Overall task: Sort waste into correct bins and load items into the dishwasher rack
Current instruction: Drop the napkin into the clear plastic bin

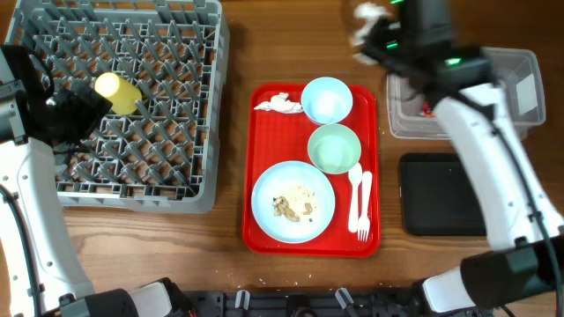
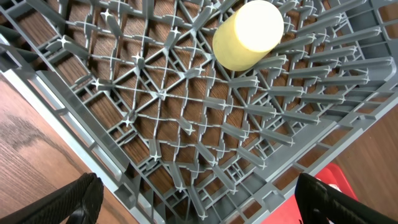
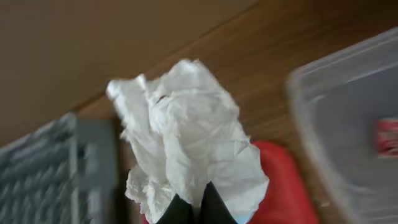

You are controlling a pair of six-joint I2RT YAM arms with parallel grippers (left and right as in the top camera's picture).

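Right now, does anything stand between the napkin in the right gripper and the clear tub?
Nothing visible does. The right gripper holds the napkin up beside the tub; only bare table shows between them, and the tub's top is open.

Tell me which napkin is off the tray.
The napkin pinched in the right gripper; the other napkin lies on the red tray beside the blue bowl.

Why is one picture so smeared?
Right wrist view: motion blur smears the clear tub and grey rack, though the napkin pinched in the right hand looks fairly sharp. Left wrist view: crisp, yellow cup slightly washed out. Overhead: mostly sharp.
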